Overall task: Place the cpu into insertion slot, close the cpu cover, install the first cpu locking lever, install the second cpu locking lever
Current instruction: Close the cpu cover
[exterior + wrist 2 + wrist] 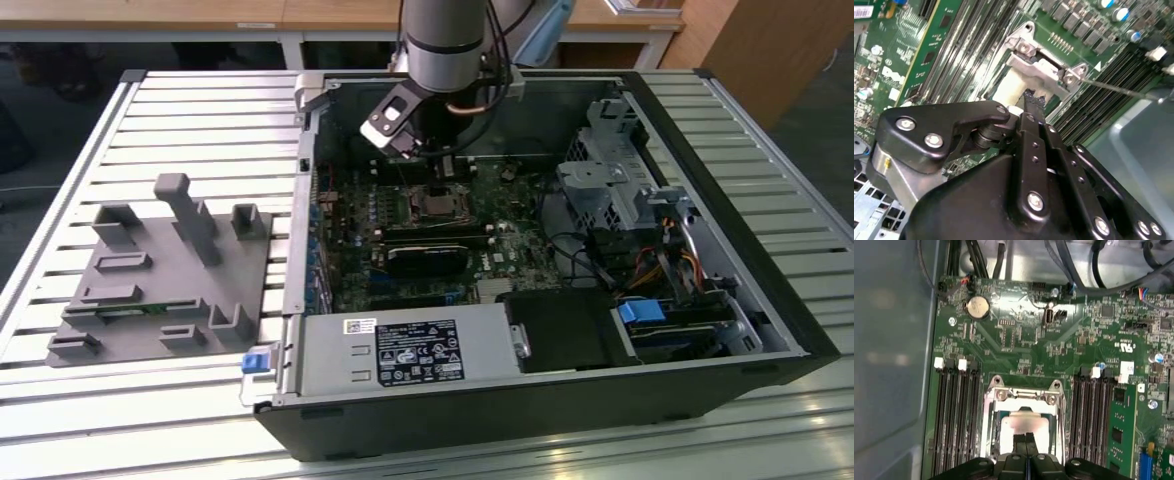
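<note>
The cpu point(1015, 424) lies in the insertion slot point(434, 206), in the middle of the green board point(1019, 340). Its pale face shows in both wrist views point(1009, 87). The silver frame of the cpu cover point(1024, 396) shows around this pale face. Its bar with two screws lies along the cpu's far edge, and the second wrist view shows the same bar point(1041, 67). Whether the cover sits fully flat, I cannot tell.

The hand point(1027, 439) stands directly above the cpu, with the tips at or just over the pale face. The two fingers are pressed together, with nothing visible between them. In the second wrist view the worn black tip of the hand point(1030, 97) points onto the cpu.

A thin metal rod point(1119, 89) runs from one corner of the cover out over the black memory slots point(956, 415), which lie on both sides of the socket.

In the exterior view the hand point(447, 168) reaches down into the open computer case point(747, 250), at its far part. The case lies on a slatted table point(200, 100). A grey fixture point(160, 270) lies on the table at the exterior view's left.
</note>
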You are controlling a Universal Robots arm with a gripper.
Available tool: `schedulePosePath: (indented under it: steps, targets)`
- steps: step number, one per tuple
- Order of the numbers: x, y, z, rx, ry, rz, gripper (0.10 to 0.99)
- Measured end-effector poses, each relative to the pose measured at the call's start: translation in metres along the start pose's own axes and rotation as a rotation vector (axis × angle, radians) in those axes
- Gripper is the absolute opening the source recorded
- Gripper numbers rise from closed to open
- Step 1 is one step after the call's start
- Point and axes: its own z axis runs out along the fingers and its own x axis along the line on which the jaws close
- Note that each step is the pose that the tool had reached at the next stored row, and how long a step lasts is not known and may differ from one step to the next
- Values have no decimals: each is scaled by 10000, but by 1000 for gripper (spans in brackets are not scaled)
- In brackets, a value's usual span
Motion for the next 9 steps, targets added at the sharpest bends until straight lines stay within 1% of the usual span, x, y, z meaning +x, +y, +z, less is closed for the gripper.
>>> schedulePosePath:
  steps: [5, 9]
  targets:
    - [5, -78, 22, 1, 0, 1, 110]
    - [7, -115, 57, 4, 1, 0, 110]
